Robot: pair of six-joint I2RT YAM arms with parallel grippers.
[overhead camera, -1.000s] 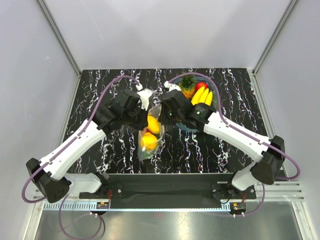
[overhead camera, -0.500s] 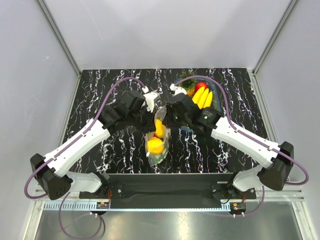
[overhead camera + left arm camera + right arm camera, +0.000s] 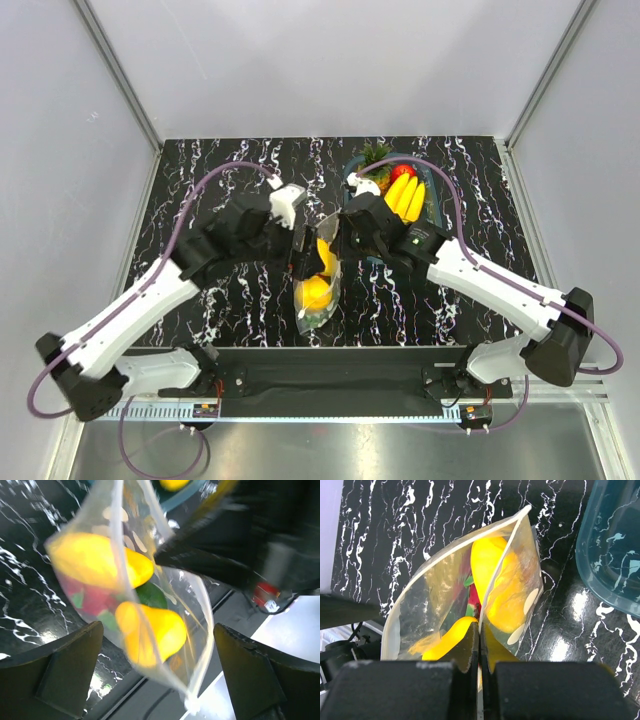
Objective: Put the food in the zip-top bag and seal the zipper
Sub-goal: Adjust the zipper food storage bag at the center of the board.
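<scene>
Left claw (image 3: 157, 629): my fingers stand wide apart and hold nothing. The bag (image 3: 165, 585) hangs just in front of them.
Right claw (image 3: 480, 630): my fingers are pinched tight on the top edge of the bag. I think this pinch is what holds the bag up.
Why I hold it so: with the mouth kept on top, the fruit cannot roll out.
Zipper (image 3: 445, 555): the two lips bow apart like a leaf. It is not pressed shut yet, so that job is left.
Food: the yellow fruits (image 3: 95, 560) and the pink dragon fruit (image 3: 90, 600) sit inside the bag, packed close together.
Where the bag is: between my two claws, over the middle of the table (image 3: 220, 170), near the blue basket (image 3: 610, 555).
Which way it points: mouth up at my claws, bottom down and toward my bases. Its long side runs along the mouth. I cannot tell if the bottom touches the table.
Basket: bananas (image 3: 405, 195) lie in it.
</scene>
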